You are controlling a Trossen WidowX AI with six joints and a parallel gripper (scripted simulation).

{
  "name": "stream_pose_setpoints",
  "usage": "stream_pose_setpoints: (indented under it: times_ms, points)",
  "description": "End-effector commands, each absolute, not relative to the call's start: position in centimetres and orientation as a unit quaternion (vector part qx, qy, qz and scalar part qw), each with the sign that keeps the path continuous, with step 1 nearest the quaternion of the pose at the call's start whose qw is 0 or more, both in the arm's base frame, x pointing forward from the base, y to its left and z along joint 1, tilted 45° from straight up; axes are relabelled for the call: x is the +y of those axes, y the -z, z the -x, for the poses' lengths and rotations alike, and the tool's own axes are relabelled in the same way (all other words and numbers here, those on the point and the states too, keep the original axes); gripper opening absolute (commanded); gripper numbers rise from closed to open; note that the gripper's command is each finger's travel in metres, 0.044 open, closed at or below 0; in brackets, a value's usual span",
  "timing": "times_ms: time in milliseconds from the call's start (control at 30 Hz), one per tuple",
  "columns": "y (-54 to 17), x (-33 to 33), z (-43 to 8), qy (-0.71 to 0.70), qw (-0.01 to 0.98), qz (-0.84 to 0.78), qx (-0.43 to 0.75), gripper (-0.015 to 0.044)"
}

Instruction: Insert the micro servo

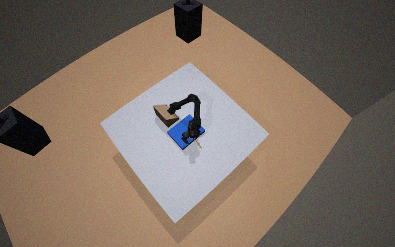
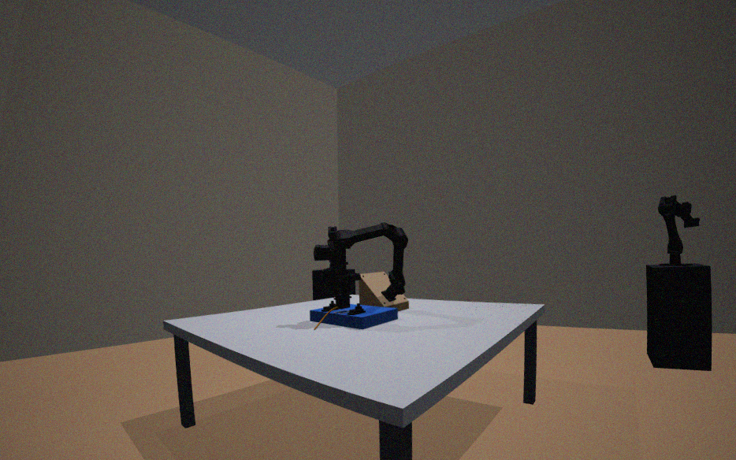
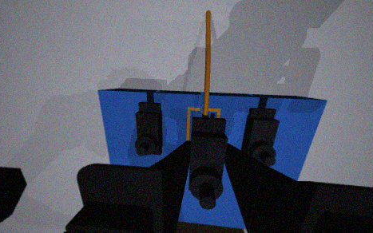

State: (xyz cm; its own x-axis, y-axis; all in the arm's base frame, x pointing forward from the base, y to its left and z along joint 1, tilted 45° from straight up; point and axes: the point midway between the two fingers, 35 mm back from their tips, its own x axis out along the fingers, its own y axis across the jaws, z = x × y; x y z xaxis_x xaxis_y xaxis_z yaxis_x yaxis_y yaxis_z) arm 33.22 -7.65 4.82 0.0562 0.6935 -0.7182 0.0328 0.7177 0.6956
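My gripper (image 3: 207, 146) (image 2: 342, 302) is shut on the loose dark micro servo (image 3: 208, 159), its output shaft towards the wrist camera. The servo looks larger than the two seated ones, so it is above the blue deck (image 1: 176, 132) (image 2: 382, 319) (image 3: 115, 124); the exact gap cannot be told. It covers the near part of the orange pocket outline (image 3: 188, 124); the outline's far end and left side show. The orange cable (image 1: 197, 143) (image 2: 324, 318) (image 3: 208, 60) runs from the servo across the far part of the pocket and out beyond the deck's edge. The side notch is mostly hidden.
Two seated dark servos (image 3: 150, 129) (image 3: 263, 133) flank the pocket close by. A tan wedge (image 1: 162, 108) (image 2: 373, 286), where the arm is mounted, stands beside the deck on the white table (image 1: 174, 187) (image 2: 393, 365). Black pedestals stand away from the table.
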Motion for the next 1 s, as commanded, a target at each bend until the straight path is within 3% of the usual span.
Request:
stream_pose_setpoints:
  times_ms: [0,967]
  points:
    - [-4.4,-7.2,-33.3,-0.246,0.669,-0.287,0.64,0.0]
    - [-3.2,-6.0,-33.4,-0.246,0.669,-0.287,0.64,0.0]
